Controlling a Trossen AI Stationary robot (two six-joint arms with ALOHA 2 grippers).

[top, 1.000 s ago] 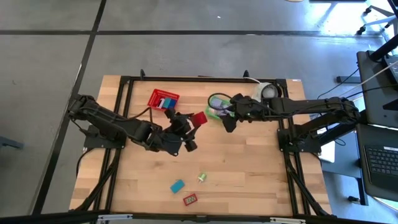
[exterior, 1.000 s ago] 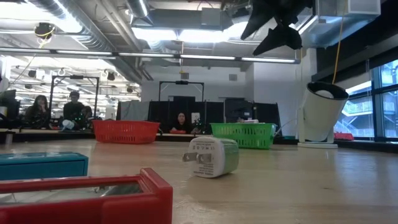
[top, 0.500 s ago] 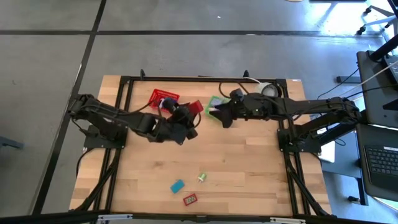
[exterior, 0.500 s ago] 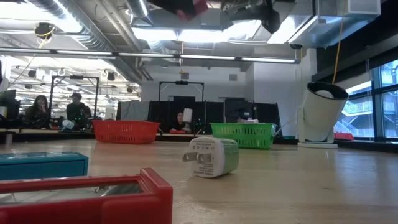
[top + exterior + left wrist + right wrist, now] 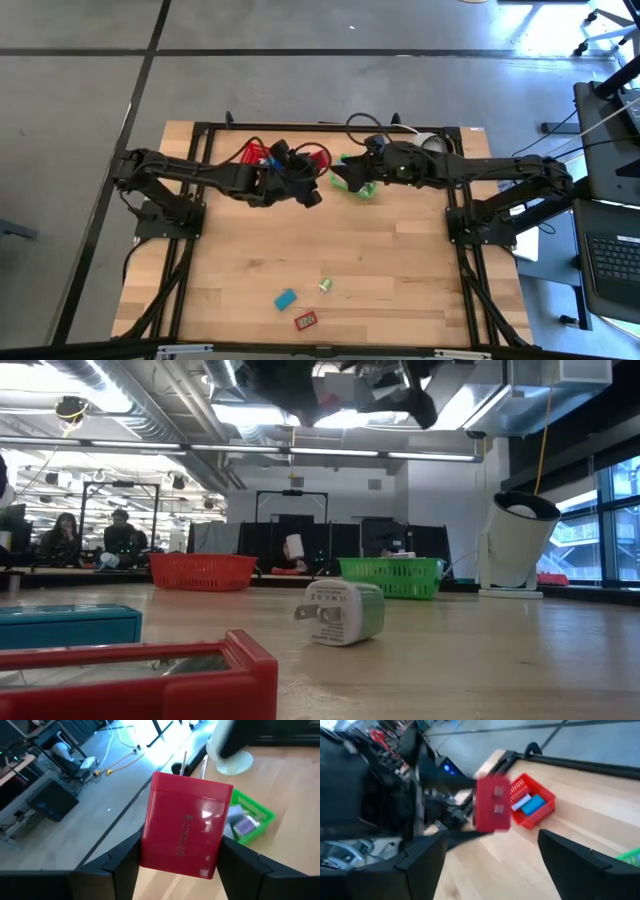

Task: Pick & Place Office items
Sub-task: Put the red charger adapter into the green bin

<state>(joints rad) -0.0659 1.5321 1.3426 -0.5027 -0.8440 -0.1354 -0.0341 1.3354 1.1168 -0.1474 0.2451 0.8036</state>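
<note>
Nearby: green basket [image 5: 352, 173] | red basket [image 5: 255, 156] | white cup [image 5: 520, 542]

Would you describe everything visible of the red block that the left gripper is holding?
The red block is a glossy, plastic-looking rectangular piece with rounded corners, faint embossed lettering on its broad face, and two metal prongs sticking out of its far end. It is clamped between the left gripper's two dark fingers and held up off the table, near the red basket in the overhead picture. Only the fingers touch it.

Faint print on the face of the red block [image 5: 182, 825], illegible. White charger [image 5: 340, 612] markings also too small to read.
</note>
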